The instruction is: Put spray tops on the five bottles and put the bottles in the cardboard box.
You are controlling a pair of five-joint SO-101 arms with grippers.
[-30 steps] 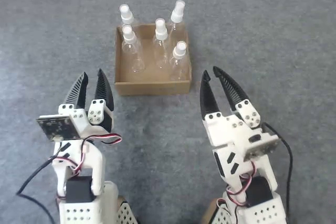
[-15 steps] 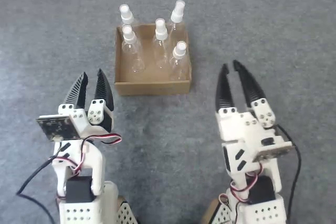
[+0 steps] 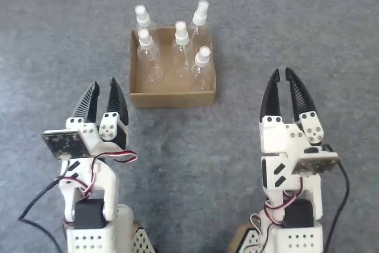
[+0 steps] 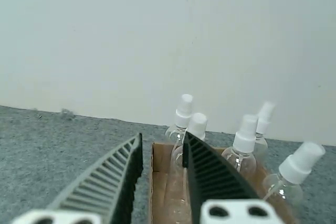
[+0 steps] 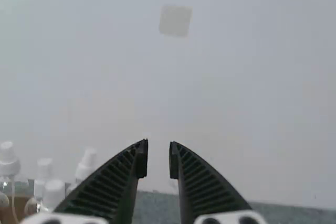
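Note:
The cardboard box (image 3: 140, 94) sits at the table's middle back. Five clear bottles stand upright in it, each with a white spray top, for example one at the front right (image 3: 202, 57) and one at the back left (image 3: 141, 15). My left gripper (image 3: 104, 86) hovers in front of the box's left corner, open and empty; its view shows the bottles (image 4: 244, 134) and the box (image 4: 157, 182) just past its tips. My right gripper (image 3: 281, 73) is off to the right of the box, a narrow gap between its empty fingers. The bottles' tops (image 5: 86, 160) appear at that view's edge.
Grey carpet (image 3: 177, 146) covers the table around the box. A pale wall (image 4: 157, 35) rises behind the table's far edge. Both arm bases (image 3: 95, 223) stand at the near edge, with cables trailing beside them.
My right arm has swung to the right, away from the box's front right corner, and now points straight ahead. The left arm, box and bottles have not moved.

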